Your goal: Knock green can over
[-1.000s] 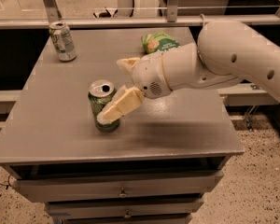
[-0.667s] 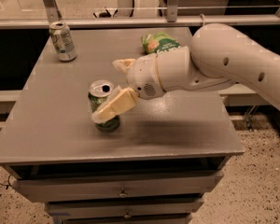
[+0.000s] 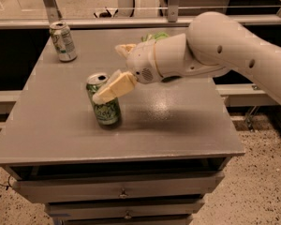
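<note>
The green can [image 3: 104, 108] leans toward the back on the grey table [image 3: 178, 125], left of centre, its silver top with the pull-tab opening showing. My gripper [image 3: 107, 74] comes in from the right at the end of the white arm and is open. Its near finger [image 3: 114, 86] lies across the can's upper right side, touching it just under the rim. The far finger [image 3: 124, 49] points away behind the can, clear of it.
A whitish-silver can with green markings [image 3: 63, 41] stands at the table's back left corner. A green snack bag [image 3: 154, 35] lies at the back, mostly hidden by my arm. Drawers sit under the tabletop, and a rail runs behind it.
My gripper has moved toward the back, so the near finger now rests against the green can. The can has tilted toward the back.
</note>
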You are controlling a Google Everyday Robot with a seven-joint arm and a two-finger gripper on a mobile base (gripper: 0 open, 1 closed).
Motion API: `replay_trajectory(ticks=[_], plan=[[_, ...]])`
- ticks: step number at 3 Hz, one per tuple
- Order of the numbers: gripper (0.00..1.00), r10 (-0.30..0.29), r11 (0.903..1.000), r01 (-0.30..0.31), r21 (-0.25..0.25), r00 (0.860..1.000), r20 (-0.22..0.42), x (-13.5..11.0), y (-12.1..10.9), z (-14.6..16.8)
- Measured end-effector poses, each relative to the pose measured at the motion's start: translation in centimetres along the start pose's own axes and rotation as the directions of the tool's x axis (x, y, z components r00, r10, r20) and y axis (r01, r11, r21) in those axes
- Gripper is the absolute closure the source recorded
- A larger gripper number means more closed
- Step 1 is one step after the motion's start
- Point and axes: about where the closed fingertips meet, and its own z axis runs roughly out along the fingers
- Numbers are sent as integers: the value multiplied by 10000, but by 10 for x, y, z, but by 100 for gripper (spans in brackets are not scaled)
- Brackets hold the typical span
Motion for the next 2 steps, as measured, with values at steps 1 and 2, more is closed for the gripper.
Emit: replay_trajectory(ticks=[1,2], plan=[[0,-181,9979,183,629,9998,-45,-9,-43,-2],[0,-167,9932,170,1155,9999,-40,-15,-76,-8]])
